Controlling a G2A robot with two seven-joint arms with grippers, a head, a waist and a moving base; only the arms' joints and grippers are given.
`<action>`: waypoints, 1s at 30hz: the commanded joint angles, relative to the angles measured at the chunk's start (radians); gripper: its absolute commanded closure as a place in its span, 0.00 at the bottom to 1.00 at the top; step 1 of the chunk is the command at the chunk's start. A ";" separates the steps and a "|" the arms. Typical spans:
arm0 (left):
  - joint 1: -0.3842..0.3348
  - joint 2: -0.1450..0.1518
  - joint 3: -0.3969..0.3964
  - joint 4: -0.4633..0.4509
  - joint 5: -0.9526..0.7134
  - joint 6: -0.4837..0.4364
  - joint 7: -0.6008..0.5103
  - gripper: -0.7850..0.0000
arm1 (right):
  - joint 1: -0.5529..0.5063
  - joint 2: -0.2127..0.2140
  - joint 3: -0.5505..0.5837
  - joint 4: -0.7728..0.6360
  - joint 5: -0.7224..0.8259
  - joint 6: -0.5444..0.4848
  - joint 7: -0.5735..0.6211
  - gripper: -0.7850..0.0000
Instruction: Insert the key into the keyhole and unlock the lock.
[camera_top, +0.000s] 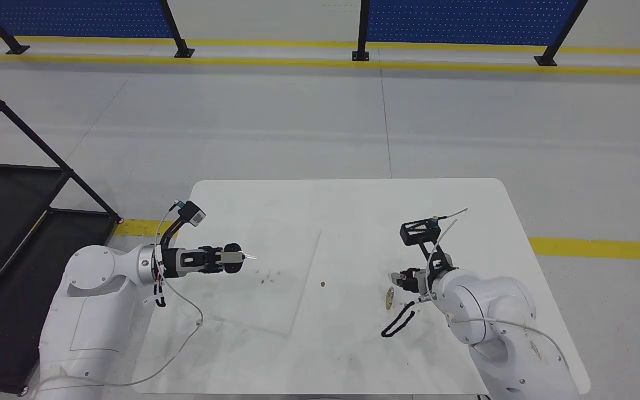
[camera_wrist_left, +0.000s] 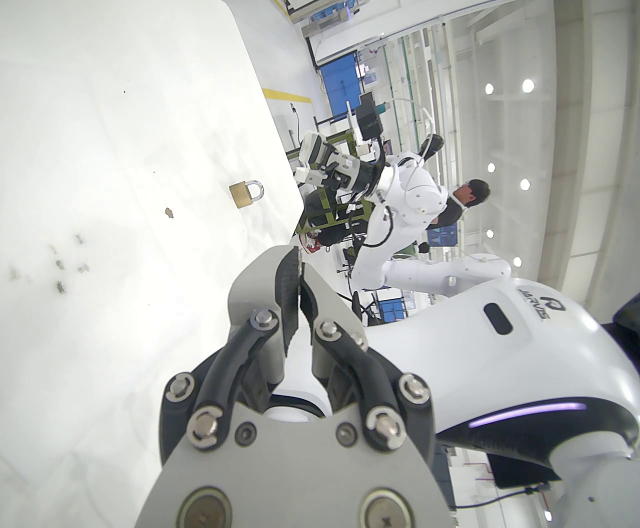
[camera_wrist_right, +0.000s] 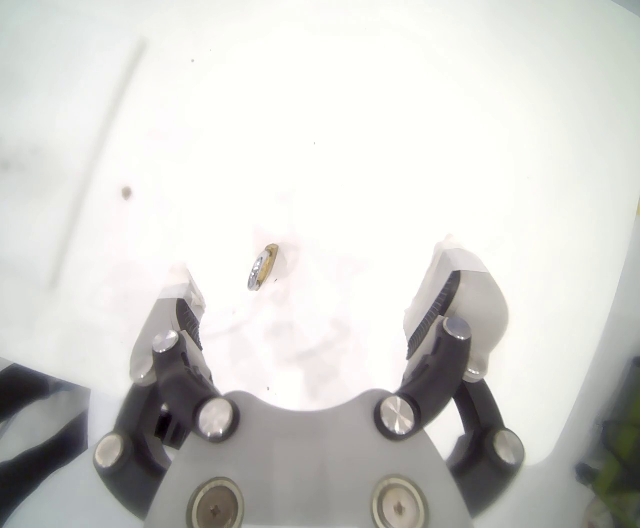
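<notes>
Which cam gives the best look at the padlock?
Left wrist view: the padlock is seen face-on, brass body and shackle both plain. Right wrist view shows it nearly edge-on, ahead of the open right tool; top view shows just a tiny speck.

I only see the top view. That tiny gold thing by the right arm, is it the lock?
Observer: Yes. The left wrist view shows a brass lock standing upright on the table and closed.
Operator: Is the right gripper grabbing it?
Observer: No. In the right wrist view the right gripper is wide open and not touching the lock.
Operator: And the left one?
Observer: The left gripper is pressed shut on what looks like the key, well away from the lock.
</notes>
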 joint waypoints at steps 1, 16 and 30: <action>0.000 0.000 0.000 0.000 0.000 0.000 0.000 1.00 | -0.010 -0.001 0.002 0.005 0.013 0.000 -0.027 0.00; 0.000 0.000 0.000 0.000 0.000 0.000 0.000 1.00 | 0.038 -0.012 -0.026 0.097 0.111 0.042 0.112 0.00; 0.000 0.000 0.000 0.000 0.000 0.000 0.000 1.00 | 0.097 -0.023 -0.114 0.195 0.112 0.042 0.112 0.00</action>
